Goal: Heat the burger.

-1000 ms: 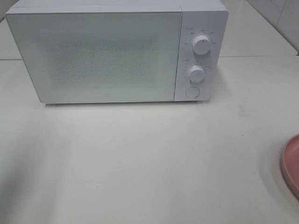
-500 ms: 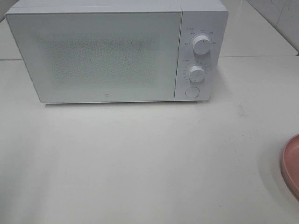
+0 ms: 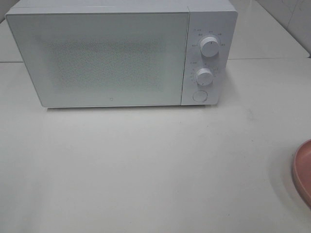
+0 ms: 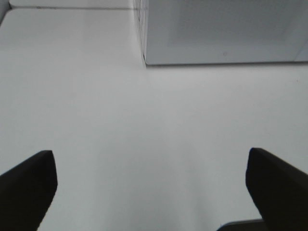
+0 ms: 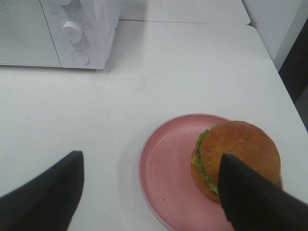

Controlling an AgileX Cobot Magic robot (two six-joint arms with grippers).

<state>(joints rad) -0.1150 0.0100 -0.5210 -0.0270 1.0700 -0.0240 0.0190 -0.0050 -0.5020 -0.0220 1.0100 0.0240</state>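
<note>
The burger (image 5: 238, 151), with golden-brown bun and green lettuce, sits on the right side of a round pink plate (image 5: 168, 168) in the right wrist view. Only the plate's edge (image 3: 302, 172) shows at the right border of the high view; the burger is out of that view. My right gripper (image 5: 151, 195) is open, above the plate, one finger over the table and the other finger (image 5: 255, 199) partly covering the burger. My left gripper (image 4: 149, 180) is open and empty over bare table in front of the white microwave (image 4: 221, 29). The microwave (image 3: 121, 53) has its door shut.
The microwave's panel has two knobs (image 3: 209, 47) (image 3: 204, 76) and a round button (image 3: 199, 95). The white table (image 3: 146, 165) spreads in front of it. A table edge and dark gap (image 5: 293, 72) lie to the right of the plate.
</note>
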